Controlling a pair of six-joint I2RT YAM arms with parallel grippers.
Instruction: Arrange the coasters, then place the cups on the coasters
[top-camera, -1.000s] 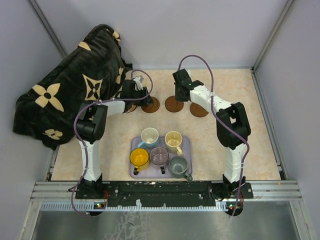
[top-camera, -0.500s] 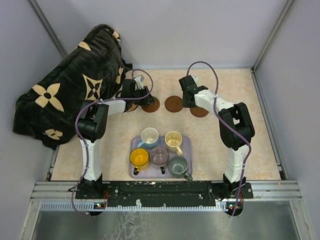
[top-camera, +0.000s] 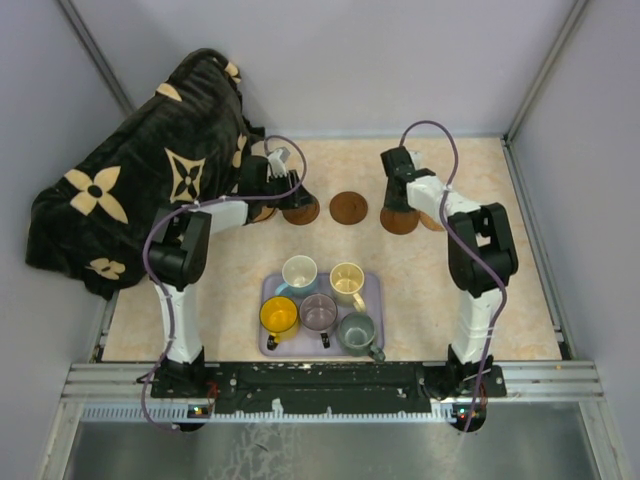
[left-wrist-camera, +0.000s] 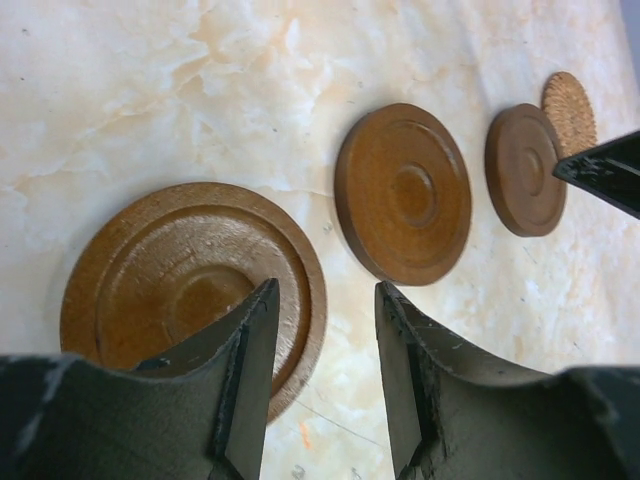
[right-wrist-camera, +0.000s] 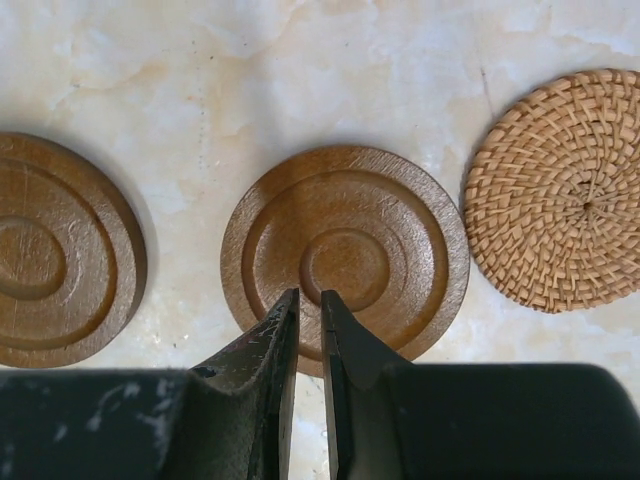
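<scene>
My left gripper (left-wrist-camera: 325, 300), jaws slightly widened and empty, hangs over the left coaster (left-wrist-camera: 150, 270); my right gripper (right-wrist-camera: 308, 300), nearly closed and empty, has moved right over another coaster (right-wrist-camera: 345, 250), so arranging continues, cups (top-camera: 319, 312) still in the tray (top-camera: 374, 300).

A bare strip of worktop (top-camera: 220, 275) runs between the row of coasters (top-camera: 348, 208) and the lavender tray (top-camera: 374, 290), and a wider bare stretch lies right of the tray. The cups (top-camera: 319, 312) stand packed close on the tray, with only narrow gaps between them. A dark blanket (top-camera: 130, 170) bulges over the far left corner, and the left arm (top-camera: 225, 213) and right arm (top-camera: 440, 200) lie low across the ends of the coaster row.
</scene>
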